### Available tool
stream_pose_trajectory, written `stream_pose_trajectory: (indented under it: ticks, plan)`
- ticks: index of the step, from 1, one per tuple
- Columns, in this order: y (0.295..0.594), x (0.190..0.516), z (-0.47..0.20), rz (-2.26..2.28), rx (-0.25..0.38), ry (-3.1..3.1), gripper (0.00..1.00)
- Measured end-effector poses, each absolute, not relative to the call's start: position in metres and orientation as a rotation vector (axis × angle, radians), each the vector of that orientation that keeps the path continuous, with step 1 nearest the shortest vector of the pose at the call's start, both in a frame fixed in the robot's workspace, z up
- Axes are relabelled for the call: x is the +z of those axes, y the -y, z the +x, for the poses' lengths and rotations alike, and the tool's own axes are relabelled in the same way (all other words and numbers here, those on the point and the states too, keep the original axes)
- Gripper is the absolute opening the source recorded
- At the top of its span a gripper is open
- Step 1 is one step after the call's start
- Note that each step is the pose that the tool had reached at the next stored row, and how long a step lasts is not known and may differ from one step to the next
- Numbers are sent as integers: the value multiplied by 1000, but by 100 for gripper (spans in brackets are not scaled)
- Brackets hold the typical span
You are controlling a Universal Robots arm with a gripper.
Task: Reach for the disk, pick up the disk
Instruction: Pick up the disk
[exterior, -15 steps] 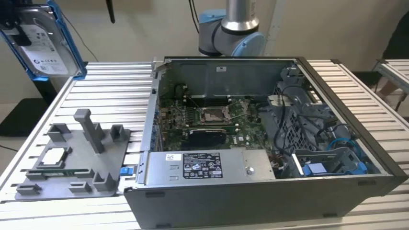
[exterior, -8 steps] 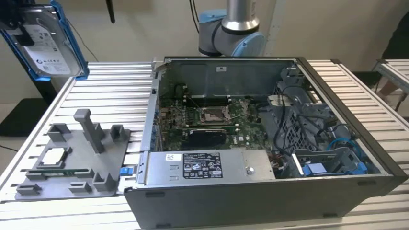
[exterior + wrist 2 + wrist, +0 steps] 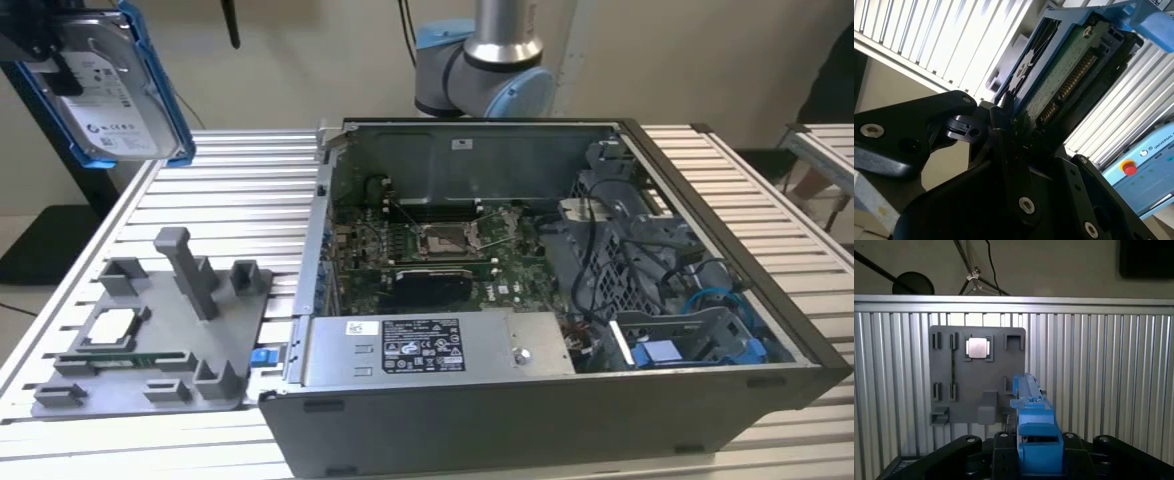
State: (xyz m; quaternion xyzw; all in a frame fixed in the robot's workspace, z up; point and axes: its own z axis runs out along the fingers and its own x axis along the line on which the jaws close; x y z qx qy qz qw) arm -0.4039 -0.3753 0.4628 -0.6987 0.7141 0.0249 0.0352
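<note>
At the exterior view's far left, we see the gripper (image 3: 54, 68) raised high above the table (image 3: 240, 190), its black fingers clamped on the disk (image 3: 118, 85). The disk hangs in the air, tilted, with its white label facing the camera and its blue bracket running round the edge. It is well clear of everything below it.

Below the disk, a grey fixture plate (image 3: 154, 345) lies flat on the slatted table. It carries several upright posts and a small square silver chip (image 3: 114, 326). Just beside the plate, towards the exterior view's right, stands the open computer case (image 3: 561, 420). We see its motherboard (image 3: 434, 255), and cables and a blue caddy (image 3: 661, 355) at the far end. Behind the case rises the arm's grey and light blue joint (image 3: 481, 75).

In the second wrist view we see the disk's green circuit board (image 3: 1066, 75) pinched by a black finger (image 3: 1004, 127). In the first wrist view the disk (image 3: 1036, 440) sits edge-on, with the plate (image 3: 954, 390) and the chip (image 3: 977, 348) on the table beyond it.
</note>
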Motion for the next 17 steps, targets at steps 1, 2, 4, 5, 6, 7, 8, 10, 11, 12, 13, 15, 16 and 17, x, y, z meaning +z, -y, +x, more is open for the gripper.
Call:
stream_pose_trajectory:
  ticks: [1,2,4,5,6,7,8,10,11,12,13,15,16,17]
  plan:
    - [375,463,-402,-2147,76,-2194,0]
    - [375,463,-400,-2147,77,-2194,0]
    - [375,463,-396,-2147,76,-2194,0]
    - [375,463,-394,-2147,77,-2194,0]
    - [375,463,-392,-2147,76,-2194,0]
    - [375,463,-390,-2147,77,-2194,0]
    - [375,463,-388,-2147,77,-2194,0]
    - [375,463,-385,-2147,76,-2194,0]
    - [375,463,-383,-2147,76,-2194,0]
    - [375,463,-381,-2147,77,-2194,0]
    - [375,463,-379,-2147,76,-2194,0]
    - [375,463,-376,-2147,77,-2194,0]
    - [375,463,-374,-2147,76,-2194,0]
    - [375,463,-372,-2147,76,-2194,0]
